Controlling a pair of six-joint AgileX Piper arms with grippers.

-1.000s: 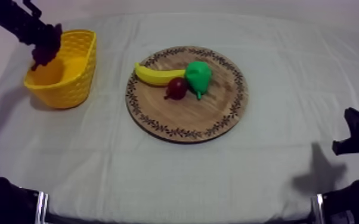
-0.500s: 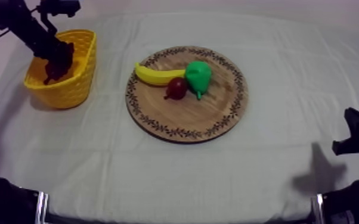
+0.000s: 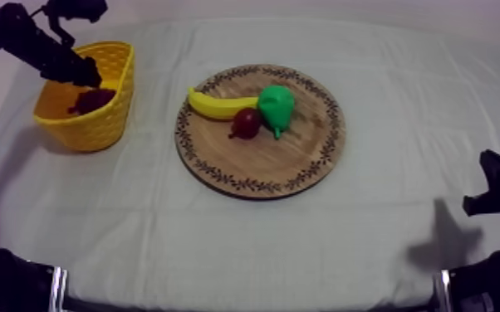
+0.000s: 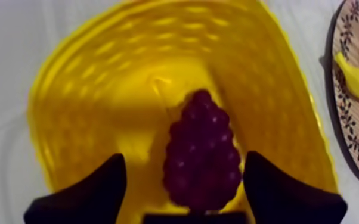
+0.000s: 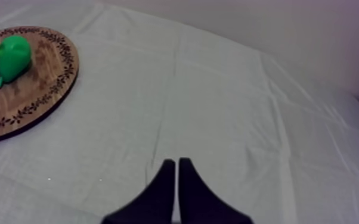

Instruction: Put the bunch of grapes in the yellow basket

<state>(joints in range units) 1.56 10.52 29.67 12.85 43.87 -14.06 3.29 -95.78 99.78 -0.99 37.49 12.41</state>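
While the bunch of grapes (image 4: 201, 152) was held low inside the yellow basket (image 4: 80, 89) 0.5 seconds ago, it has now been let go and lies on the basket's floor. The left gripper (image 3: 85, 75) has been lowered a little and is seen just over the basket's rim. Its 2 black fingers (image 4: 92, 190) are spread wide, and nothing is squeezed between them. Nothing on the wooden board (image 3: 303, 158) has been moved. The right gripper (image 5: 177, 164) has not been moved either. It is kept low over the cloth (image 3: 245, 241), with its fingers pressed together into a thin wedge and nothing held.

From above, part of the grapes is hidden by the basket's wall. From the left wrist, the bottom of the bunch is covered by the gripper's own body, and the board is cut off at the edge.

1 basket, 1 board and 1 bunch of grapes can be counted. 3 toy fruits are left on the board: 1 banana (image 3: 216, 104), 1 pear (image 3: 276, 106) and 1 small red fruit (image 3: 246, 123)
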